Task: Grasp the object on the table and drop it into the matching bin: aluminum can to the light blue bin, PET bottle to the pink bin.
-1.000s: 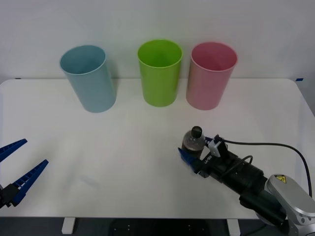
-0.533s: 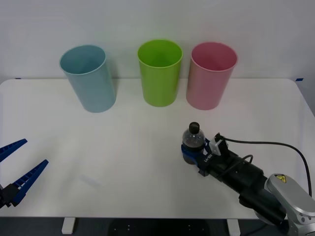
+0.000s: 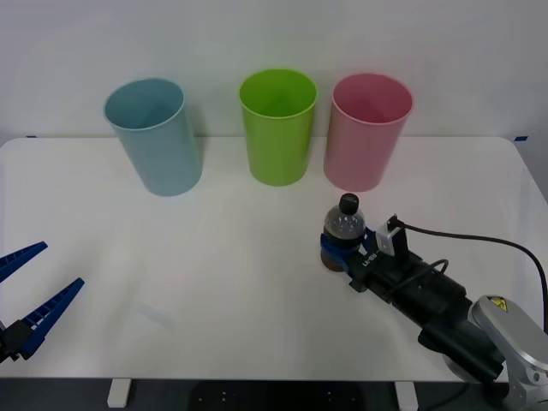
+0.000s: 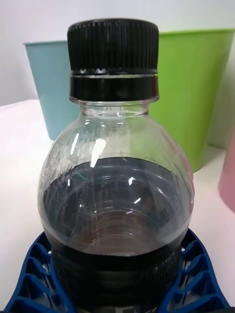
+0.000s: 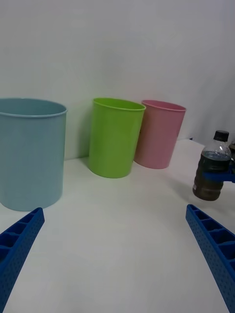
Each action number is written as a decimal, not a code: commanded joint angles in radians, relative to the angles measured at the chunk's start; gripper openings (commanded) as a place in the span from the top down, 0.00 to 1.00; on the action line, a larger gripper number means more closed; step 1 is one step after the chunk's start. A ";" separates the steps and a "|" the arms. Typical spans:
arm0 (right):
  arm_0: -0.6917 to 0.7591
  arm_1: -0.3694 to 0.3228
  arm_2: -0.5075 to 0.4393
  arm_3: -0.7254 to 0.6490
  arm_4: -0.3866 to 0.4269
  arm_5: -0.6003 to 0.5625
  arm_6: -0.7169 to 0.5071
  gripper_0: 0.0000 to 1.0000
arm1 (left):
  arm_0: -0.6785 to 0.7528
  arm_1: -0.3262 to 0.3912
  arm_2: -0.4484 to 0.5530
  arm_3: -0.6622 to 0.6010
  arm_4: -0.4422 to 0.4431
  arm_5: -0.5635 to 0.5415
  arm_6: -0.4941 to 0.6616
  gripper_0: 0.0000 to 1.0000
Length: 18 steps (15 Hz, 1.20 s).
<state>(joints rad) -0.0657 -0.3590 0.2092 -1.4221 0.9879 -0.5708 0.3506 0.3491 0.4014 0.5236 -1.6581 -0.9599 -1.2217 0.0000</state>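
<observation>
Front view: right gripper (image 3: 342, 253) clamped on bottle (image 3: 342, 241), blue fingers (image 4: 196, 274) snug round its lower band. Bottle upright, toward table's (image 3: 214, 282) right side, about mid-depth, short of the pink bin (image 3: 366, 133). Can't tell if base is touching the top or just clear. Grasp looks done; carry to pink bin & drop not yet done. Bins in a row along far edge: light blue bin (image 3: 156, 137) left, green bin (image 3: 276, 127) centre, pink right. Right arm low, near-horizontal, reaching in from near right corner. Left gripper (image 3: 30, 295) parked at near left edge, fingers spread wide, nothing held.
</observation>
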 commanded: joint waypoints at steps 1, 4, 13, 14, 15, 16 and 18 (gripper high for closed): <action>0.001 -0.001 -0.021 -0.050 0.009 0.008 -0.084 1.00 | 0.000 0.000 0.000 0.000 0.000 0.000 0.000 0.00; 0.000 -0.008 -0.048 -0.116 0.052 0.008 -0.193 1.00 | 0.000 0.000 0.000 0.000 0.000 0.000 0.000 0.00; 0.000 -0.074 -0.145 -0.319 0.051 0.009 -0.504 1.00 | 0.000 0.000 0.000 0.000 0.000 0.000 0.000 0.00; 0.000 -0.086 -0.152 -0.339 0.052 0.009 -0.545 1.00 | 0.000 0.000 0.000 0.000 0.000 0.000 0.000 0.00; 0.000 -0.095 -0.165 -0.357 0.052 0.011 -0.579 1.00 | 0.000 0.000 0.000 0.000 0.000 0.000 0.000 0.00; -0.002 -0.106 -0.172 -0.377 0.052 0.019 -0.618 1.00 | 0.000 0.000 0.000 0.000 0.000 0.000 0.000 0.00; -0.013 -0.136 -0.177 -0.405 0.052 0.040 -0.682 1.00 | 0.000 0.000 0.000 0.000 0.000 0.000 0.000 0.00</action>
<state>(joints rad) -0.0728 -0.4814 0.0337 -1.8150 1.0399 -0.5418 -0.3046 0.3491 0.4014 0.5236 -1.6581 -0.9599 -1.2217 0.0000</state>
